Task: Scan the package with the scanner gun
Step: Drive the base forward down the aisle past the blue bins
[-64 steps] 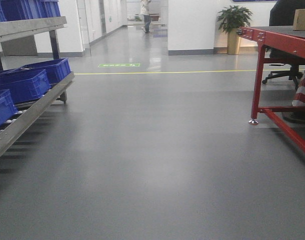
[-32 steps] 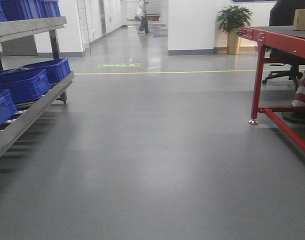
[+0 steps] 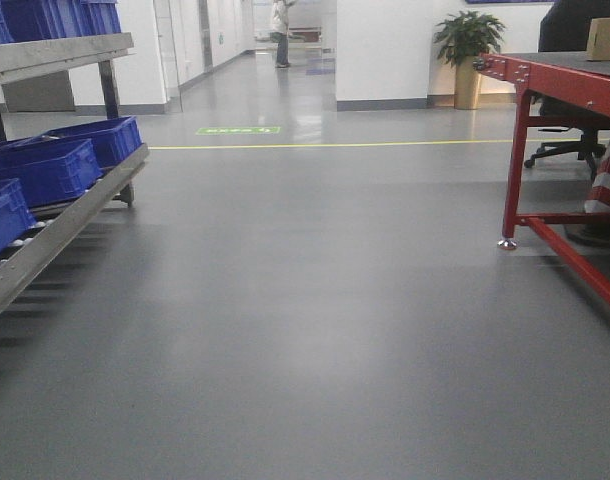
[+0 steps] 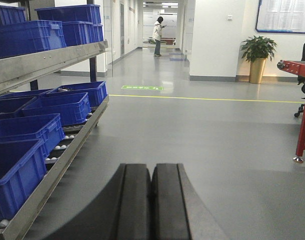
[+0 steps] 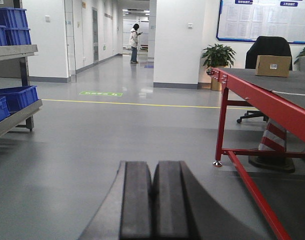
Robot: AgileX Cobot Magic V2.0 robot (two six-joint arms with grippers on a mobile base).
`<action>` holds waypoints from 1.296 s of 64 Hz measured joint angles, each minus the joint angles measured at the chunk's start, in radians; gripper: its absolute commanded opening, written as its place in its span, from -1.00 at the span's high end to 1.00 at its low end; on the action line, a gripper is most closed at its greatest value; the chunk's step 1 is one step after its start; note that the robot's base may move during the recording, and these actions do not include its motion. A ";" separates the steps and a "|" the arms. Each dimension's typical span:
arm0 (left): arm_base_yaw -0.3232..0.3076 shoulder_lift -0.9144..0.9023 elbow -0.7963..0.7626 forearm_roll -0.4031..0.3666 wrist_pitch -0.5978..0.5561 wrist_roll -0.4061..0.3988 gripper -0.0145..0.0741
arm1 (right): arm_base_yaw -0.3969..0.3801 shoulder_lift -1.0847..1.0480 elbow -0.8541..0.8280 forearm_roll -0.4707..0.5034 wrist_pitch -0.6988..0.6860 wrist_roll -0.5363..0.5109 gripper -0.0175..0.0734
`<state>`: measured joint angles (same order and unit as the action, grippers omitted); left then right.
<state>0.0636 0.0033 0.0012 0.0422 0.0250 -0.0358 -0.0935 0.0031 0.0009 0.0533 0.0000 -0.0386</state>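
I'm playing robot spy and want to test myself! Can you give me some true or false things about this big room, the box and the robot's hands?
1. The cardboard box sits on the red table. True.
2. Both robot hands are wide open. False: the left hand and the right hand are both shut and hold nothing.
3. The crates on the rack are green. False: the crates are blue.
4. A potted plant stands by the white wall. True.
5. A person stands right next to the red table. False: the person is far off down the hallway.
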 measured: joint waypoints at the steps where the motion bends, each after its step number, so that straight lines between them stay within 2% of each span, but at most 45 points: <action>1: 0.000 0.000 0.000 0.000 0.000 0.000 0.92 | 0.000 0.000 0.000 0.000 0.000 0.000 0.98; 15: 0.000 0.000 0.000 0.000 0.000 0.000 0.92 | 0.002 0.000 0.000 0.000 0.000 0.000 0.98; 36: 0.000 0.000 0.000 0.000 0.000 0.000 0.92 | 0.085 0.000 0.000 0.000 0.000 0.000 0.98; 83: 0.000 0.000 0.001 0.000 0.000 0.000 0.92 | 0.065 0.000 0.000 0.000 0.000 0.000 0.98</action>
<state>0.0636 0.0033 0.0019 0.0422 0.0250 -0.0358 -0.0284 0.0031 0.0009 0.0533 0.0000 -0.0386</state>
